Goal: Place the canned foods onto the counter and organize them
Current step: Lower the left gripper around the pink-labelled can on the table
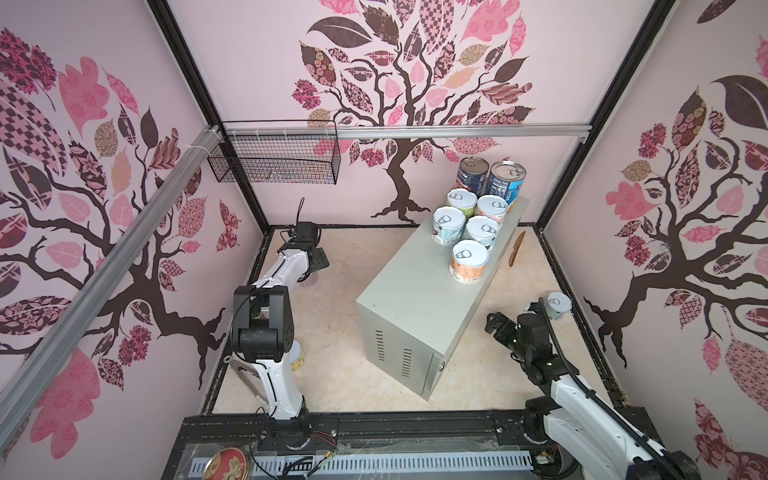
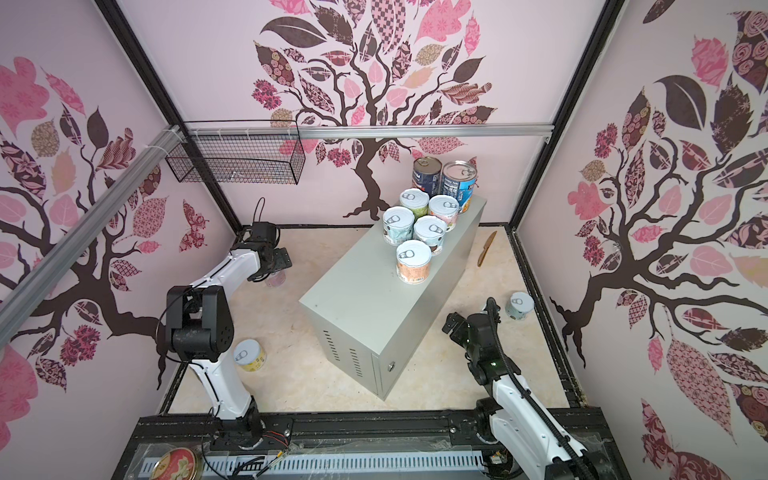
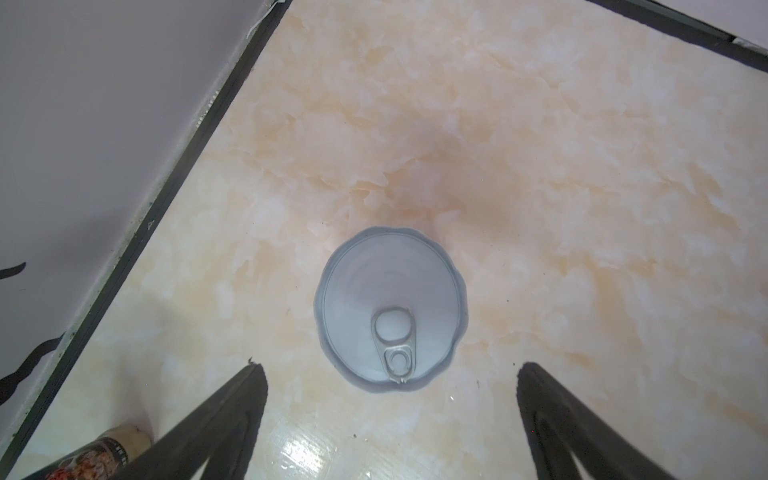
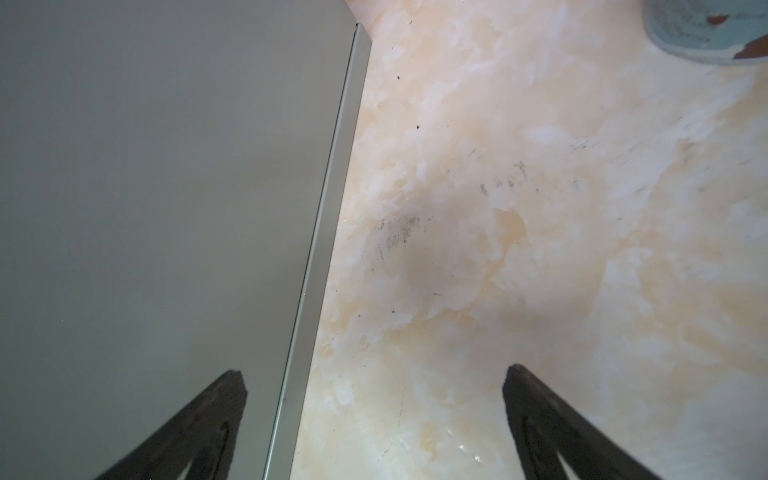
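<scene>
Marble floor (image 3: 540, 166): left pincer (image 3: 391, 366) gapes empty over can (image 3: 390, 299) (right pincer (image 4: 375, 370) likewise, beside counter (image 4: 166, 187)).

Left arm (image 2: 224, 270) stretched forward, wrist pointing down, jaws wide apart. Right arm (image 2: 515, 395) bent low, jaws wide apart.

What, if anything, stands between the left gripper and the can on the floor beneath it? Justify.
Nothing visible. In the left wrist view the left gripper is open above the can, which shows whole from above, with bare floor around it. A small jar lies aside, near the wall.
</scene>
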`<state>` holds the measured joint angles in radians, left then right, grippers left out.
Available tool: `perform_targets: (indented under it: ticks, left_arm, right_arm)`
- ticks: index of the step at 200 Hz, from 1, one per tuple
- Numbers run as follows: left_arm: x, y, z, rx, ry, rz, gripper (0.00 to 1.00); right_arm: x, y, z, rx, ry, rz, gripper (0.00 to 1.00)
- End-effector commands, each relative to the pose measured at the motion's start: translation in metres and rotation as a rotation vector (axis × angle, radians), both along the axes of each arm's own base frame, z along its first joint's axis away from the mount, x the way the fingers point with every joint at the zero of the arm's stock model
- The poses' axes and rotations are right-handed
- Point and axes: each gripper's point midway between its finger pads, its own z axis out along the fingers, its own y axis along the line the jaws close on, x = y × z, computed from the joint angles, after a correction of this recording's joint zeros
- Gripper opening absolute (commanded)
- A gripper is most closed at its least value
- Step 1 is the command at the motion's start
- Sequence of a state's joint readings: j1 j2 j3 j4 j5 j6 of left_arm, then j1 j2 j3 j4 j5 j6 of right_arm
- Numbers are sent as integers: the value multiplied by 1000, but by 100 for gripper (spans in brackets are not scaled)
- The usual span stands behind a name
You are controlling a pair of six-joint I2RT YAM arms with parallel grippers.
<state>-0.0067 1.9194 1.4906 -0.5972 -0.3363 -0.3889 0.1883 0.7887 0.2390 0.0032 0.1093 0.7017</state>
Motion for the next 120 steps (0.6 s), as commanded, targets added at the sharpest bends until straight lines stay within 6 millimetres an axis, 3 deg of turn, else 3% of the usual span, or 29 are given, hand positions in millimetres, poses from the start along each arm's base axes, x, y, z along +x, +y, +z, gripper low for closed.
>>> perform_targets:
  ticks: [1, 120]
  left_arm:
    - [17, 11, 8, 21, -32, 7, 98]
    - [25, 15, -45, -7, 16, 34, 98]
  right_arm:
    - [9, 3, 9, 32, -56, 2, 100]
    - [12, 11, 3, 48, -53, 37, 100]
